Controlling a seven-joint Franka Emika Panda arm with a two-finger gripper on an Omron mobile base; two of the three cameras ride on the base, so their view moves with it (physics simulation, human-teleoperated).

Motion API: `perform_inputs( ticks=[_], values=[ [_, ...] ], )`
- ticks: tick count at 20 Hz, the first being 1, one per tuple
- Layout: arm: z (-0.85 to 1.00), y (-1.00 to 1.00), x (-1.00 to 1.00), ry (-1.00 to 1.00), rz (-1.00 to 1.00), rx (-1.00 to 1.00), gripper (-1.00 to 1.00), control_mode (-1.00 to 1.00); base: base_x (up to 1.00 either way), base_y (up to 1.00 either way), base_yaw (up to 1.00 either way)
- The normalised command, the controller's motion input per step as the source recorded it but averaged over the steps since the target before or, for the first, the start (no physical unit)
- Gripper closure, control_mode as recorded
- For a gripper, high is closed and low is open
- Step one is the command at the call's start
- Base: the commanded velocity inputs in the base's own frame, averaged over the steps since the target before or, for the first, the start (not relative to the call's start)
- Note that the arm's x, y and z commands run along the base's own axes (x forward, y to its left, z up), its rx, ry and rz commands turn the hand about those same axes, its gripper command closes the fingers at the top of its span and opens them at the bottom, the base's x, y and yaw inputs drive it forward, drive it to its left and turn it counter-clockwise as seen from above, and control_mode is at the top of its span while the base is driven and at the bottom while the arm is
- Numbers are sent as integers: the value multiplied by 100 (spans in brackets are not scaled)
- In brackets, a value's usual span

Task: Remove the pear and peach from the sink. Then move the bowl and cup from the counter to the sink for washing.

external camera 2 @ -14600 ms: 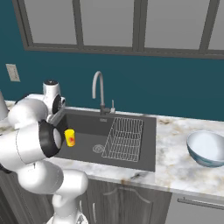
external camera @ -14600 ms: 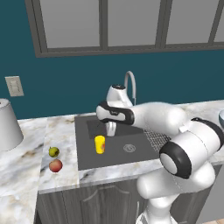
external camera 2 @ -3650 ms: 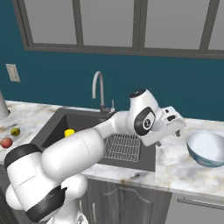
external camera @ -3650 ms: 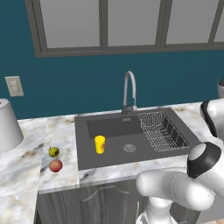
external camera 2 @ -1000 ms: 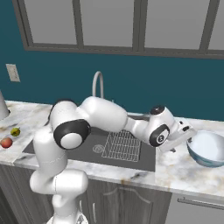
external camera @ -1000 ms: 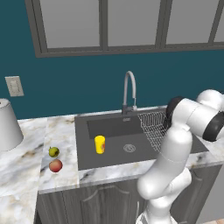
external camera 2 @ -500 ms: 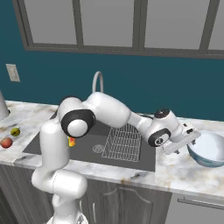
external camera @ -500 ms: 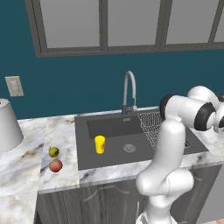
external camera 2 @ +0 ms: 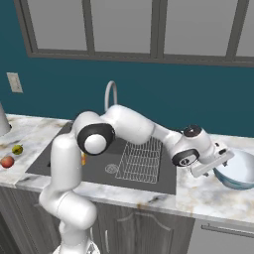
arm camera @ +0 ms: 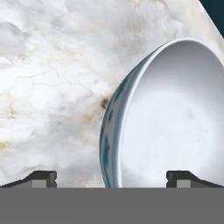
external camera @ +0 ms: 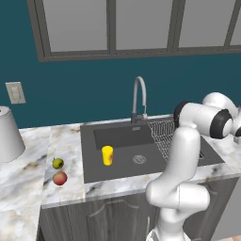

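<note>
Since the previous frame the gripper (arm camera: 111,177) has advanced onto the bowl (arm camera: 175,118); jaws spread, straddling its left rim at 9 o'clock, nothing grasped. Bowl rests on marble counter (arm camera: 52,87), right of sink (external camera 2: 149,176).

My own arm hid part of the sink (external camera 2: 149,181) and nearly all of the cup (external camera 2: 84,159); the bowl (arm camera: 175,118) was cut off by the frame's edge.

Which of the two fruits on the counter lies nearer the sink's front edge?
The peach, the reddish-orange one. It sits in front of the yellow-green pear, closer to the counter's front edge.
</note>
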Motion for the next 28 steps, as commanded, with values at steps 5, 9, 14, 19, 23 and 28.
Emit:
perform_inputs(
  ticks=[5,9,14,19,23,28],
  values=[
    [-10,-7,10,0,0,0,-100,-100,0,0,0],
    [-11,-2,12,0,0,0,-100,-100,0,0,0],
    [-11,-1,12,0,0,0,-100,-100,0,0,0],
    [-10,-2,10,1,0,0,100,-100,0,0,0],
    [-11,-7,2,5,0,0,100,-100,0,0,0],
    [-11,-7,2,13,0,0,100,-100,0,0,0]
  ],
)
